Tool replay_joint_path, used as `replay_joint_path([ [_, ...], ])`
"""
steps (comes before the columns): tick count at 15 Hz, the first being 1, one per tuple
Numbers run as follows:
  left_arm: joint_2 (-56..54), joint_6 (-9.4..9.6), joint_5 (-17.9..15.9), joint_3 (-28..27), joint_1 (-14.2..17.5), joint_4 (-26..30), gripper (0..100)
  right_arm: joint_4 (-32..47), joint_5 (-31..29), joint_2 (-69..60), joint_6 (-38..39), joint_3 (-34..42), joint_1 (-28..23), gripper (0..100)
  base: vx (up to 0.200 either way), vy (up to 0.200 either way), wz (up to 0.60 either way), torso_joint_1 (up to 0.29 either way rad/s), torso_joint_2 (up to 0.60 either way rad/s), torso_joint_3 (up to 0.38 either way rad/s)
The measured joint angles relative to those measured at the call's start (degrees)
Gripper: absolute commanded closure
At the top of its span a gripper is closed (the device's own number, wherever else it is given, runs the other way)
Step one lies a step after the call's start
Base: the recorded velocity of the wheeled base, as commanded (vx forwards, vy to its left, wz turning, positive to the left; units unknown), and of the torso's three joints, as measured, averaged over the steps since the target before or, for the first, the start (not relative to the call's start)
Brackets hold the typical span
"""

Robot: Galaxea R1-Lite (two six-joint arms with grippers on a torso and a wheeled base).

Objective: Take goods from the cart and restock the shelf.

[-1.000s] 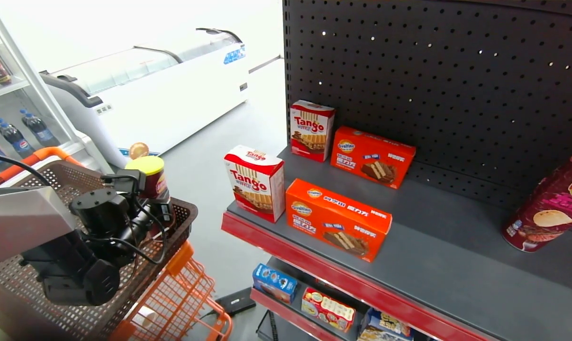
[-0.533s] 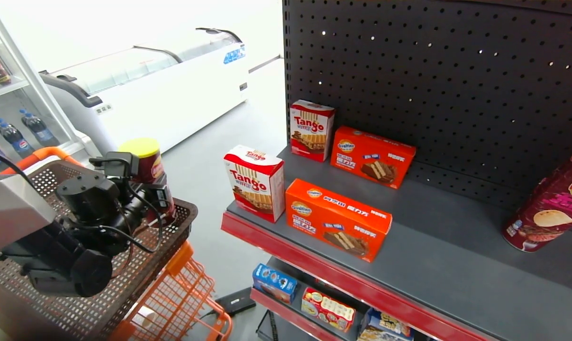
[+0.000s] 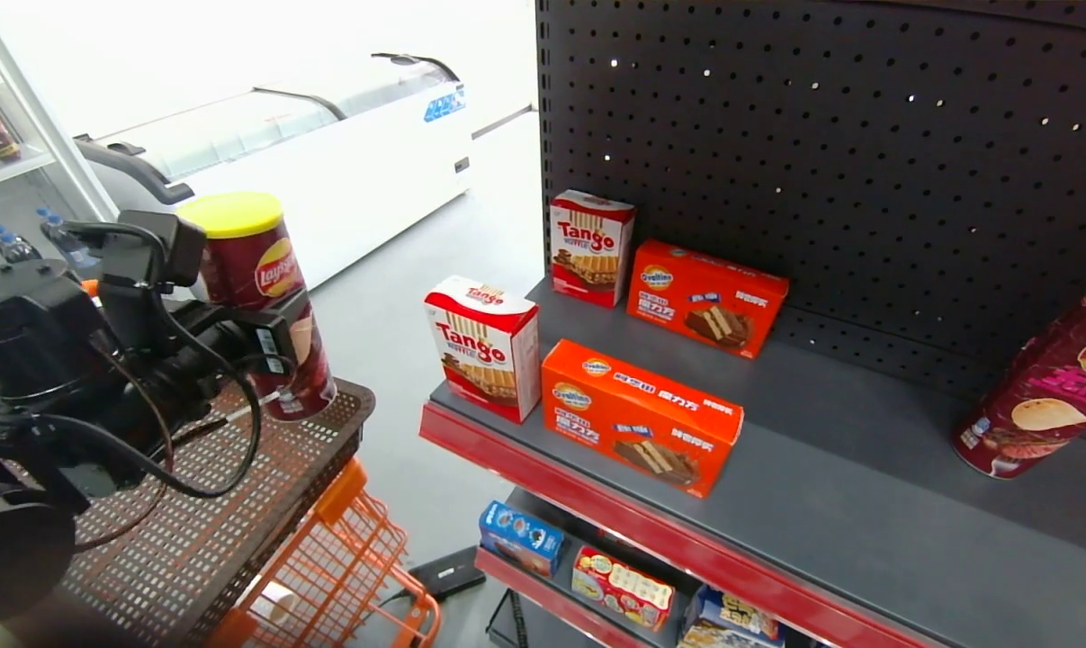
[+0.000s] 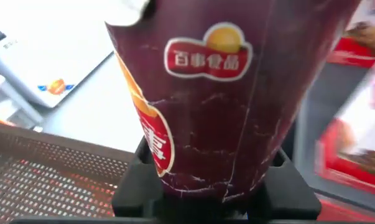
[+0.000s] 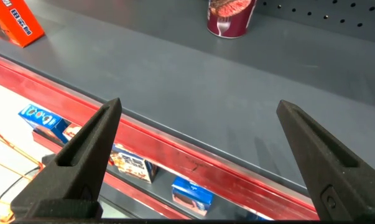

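Over the cart, left hand grips chip can.

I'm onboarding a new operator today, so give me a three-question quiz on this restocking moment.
1. True or false: the left gripper is shut on the chip can.
2. How many orange boxes lie on the shelf? A) one B) two C) four
3. Fill in: the right gripper, above the shelf, is ___.
Key: 1 true; 2 B; 3 open.

Yellow-lidded chip can over cart
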Motion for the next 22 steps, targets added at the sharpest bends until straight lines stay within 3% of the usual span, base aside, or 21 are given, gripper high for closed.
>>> replay_joint_path([
  [4, -6.34, -0.13, -6.72, 5.27, -6.64, 1.08, 100, 0.0, 0.0, 0.0, -0.02, 0.0, 0.07, 0, 0.0, 0.0, 0.0, 0.0, 0.0, 0.0],
  [7, -8.37, -0.32, -11.43, 6.97, -8.98, 1.34, 100, 0.0, 0.0, 0.0, 0.0, 0.0, 0.07, 0, 0.0, 0.0, 0.0, 0.0, 0.0, 0.0],
  [10, -10.03, -0.98, -18.65, 9.01, -9.81, 1.74, 100, 0.01, 0.0, 0.0, 0.0, 0.0, 0.0, 0, 0.0, 0.0, 0.0, 0.0, 0.0, 0.0],
  [15, -11.43, -0.93, -19.99, 12.01, -10.84, 1.23, 100, 0.0, 0.0, 0.0, 0.0, 0.0, 0.07, 0, 0.0, 0.0, 0.0, 0.0, 0.0, 0.0],
  [18, -11.65, -1.01, -24.27, 12.23, -12.68, 0.66, 100, 0.01, 0.0, 0.0, 0.0, 0.0, 0.05, 0, 0.0, 0.0, 0.0, 0.0, 0.0, 0.0],
  [22, -13.4, -1.15, -24.45, 14.43, -15.58, 2.18, 100, 0.0, 0.17, 0.0, -0.06, 0.0, 0.07, 0, 0.0, 0.0, 0.0, 0.0, 0.0, 0.0],
])
